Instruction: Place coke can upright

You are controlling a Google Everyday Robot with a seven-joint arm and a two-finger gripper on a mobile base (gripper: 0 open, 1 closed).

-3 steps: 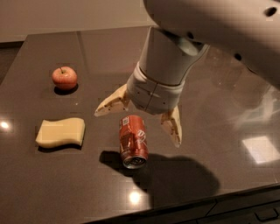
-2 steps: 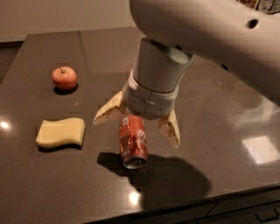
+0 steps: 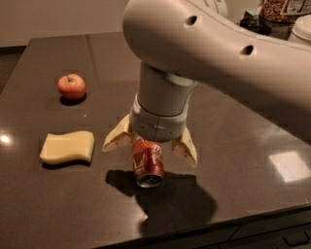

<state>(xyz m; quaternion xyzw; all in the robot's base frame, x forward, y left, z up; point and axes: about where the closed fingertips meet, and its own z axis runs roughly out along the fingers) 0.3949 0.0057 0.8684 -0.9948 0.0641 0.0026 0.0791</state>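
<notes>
Stretching across nearly the whole view is a dark, glossy brown desk, its front edge running along the bottom right above a darker drawer front. A pale wall rises behind the far edge. A small bright glint shows on the desk at the far left, and a larger square of reflected light lies at the right.

At the left, toward the back, a red apple stands with its stem up. Nearer the front and well apart from it lies a pale yellow sponge with wavy edges, flat on the desk.

In the middle, the coke can lies on its side, silver end facing the front edge. The tool hangs directly over it, its two tan fingers spread wide to either side, open and gripping nothing. The tool's grey wrist hides the far end of the can. A dark shadow spreads on the desk in front of the can.

The thick pale arm sweeps from the wrist up to the right, covering much of the desk behind it. At the top right corner, past the arm, stand a jar and a white container, both partly cut off.
</notes>
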